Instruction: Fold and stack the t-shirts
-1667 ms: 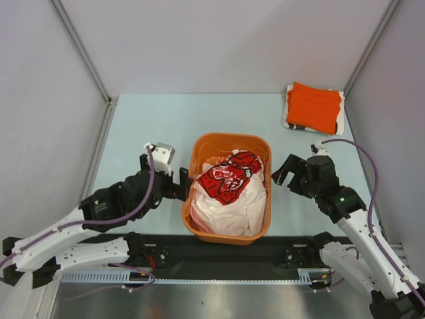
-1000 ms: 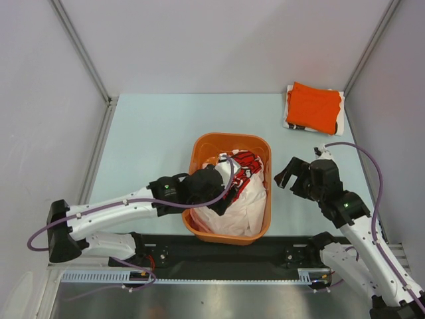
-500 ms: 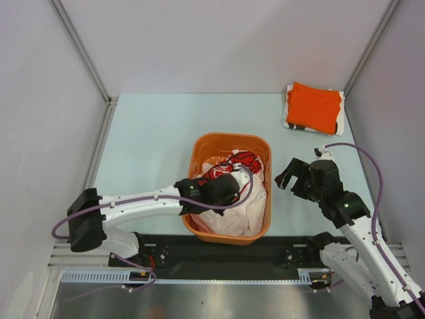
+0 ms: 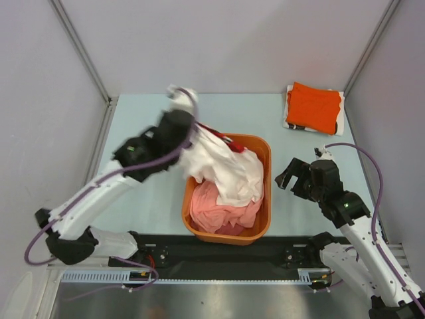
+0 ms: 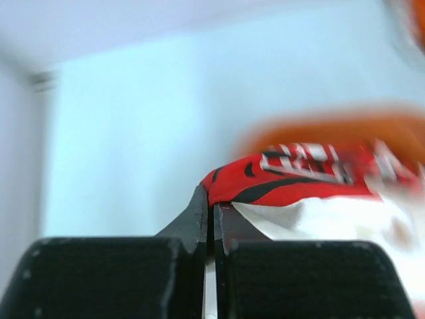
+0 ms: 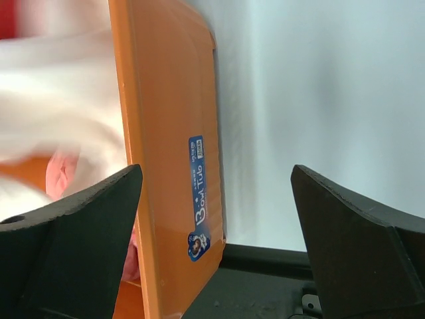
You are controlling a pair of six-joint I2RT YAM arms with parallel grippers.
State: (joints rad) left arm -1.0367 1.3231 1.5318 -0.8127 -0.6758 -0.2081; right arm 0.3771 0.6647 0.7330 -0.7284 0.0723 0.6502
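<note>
Left gripper [image 5: 212,206]: jaws are seen pinched tight on a red-and-black printed fold of the white t-shirt [image 4: 226,169]. The pinch is held raised over the table, just beyond the far-left corner of the basket [image 4: 227,238]. Right gripper [image 4: 287,174]: spread wide, nothing held, parked just beside the basket's right wall.

- Table [image 4: 143,116]: pale blue, walled on three sides.
- Basket: orange plastic, set at the near centre between the arms.
- White t-shirt: stretched from the pinch down into the basket, with its lower part draped over the right half.
- Pink t-shirt [image 4: 216,209]: crumpled on the basket floor and partly covered by the white one.
- Orange t-shirt [image 4: 315,106]: folded in the far-right corner and laid on another folded white garment.

Handling: the cloth is judged light, limp and not fragile. Bunching is expected from a single-point pinch. A cleaner spread would be got from hold taken at shoulder seams or hem corners, one per gripper. Snagging on the rim, or pink cloth being dragged along, is judged possible.

Views: both arms and the stack are shown only from above. Jaw closure on the print is confirmed only by the left wrist camera, which is blurred. The basket's outer wall and its blue label are shown only by the right wrist camera.
</note>
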